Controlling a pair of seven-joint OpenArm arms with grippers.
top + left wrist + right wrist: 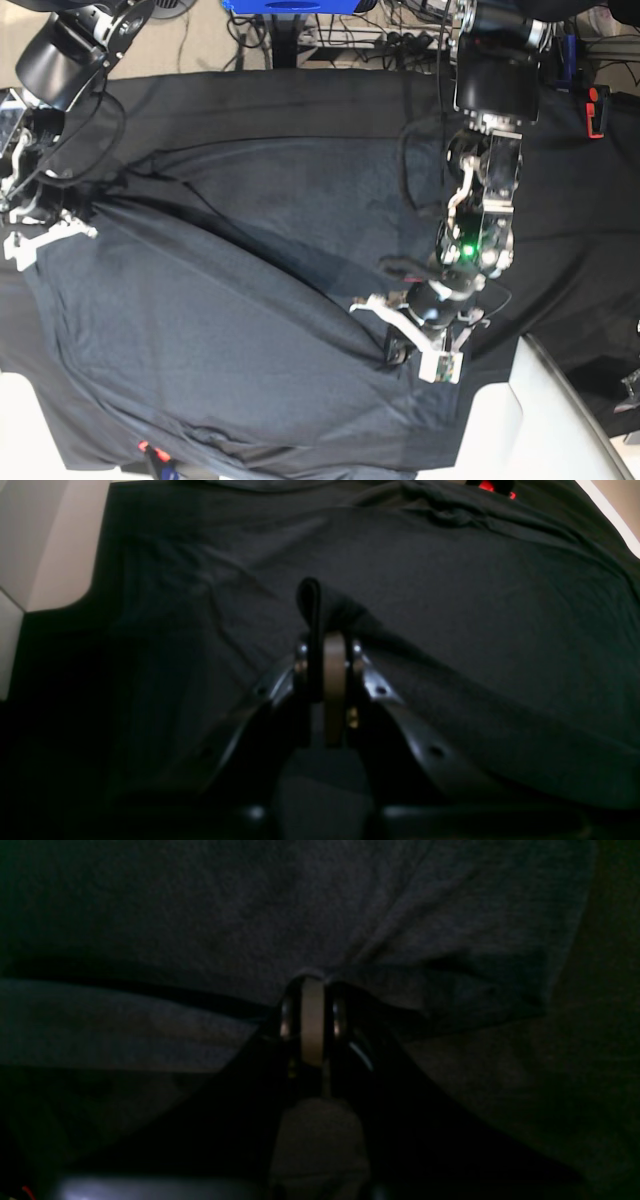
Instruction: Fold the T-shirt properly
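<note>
Pinching hard, your left gripper [320, 630] clamped a raised fold of the T-shirt [230, 330] spread over the table cloth [300, 100], while your right gripper [312, 990] bit its far-left edge.

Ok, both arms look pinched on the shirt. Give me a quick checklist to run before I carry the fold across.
1. Left gripper shut on the T-shirt: ok, a tuft of cloth stands up between its fingertips.
2. Right gripper shut on the T-shirt: ok, fabric puckers into the closed tips.
3. Only the shirt caught, not the black table cloth: cannot tell, both are dark.
4. Cloth smooth between the grips: not ok, long diagonal creases run across it in the base view.
5. Sleeves laid flat: cannot tell.
</note>
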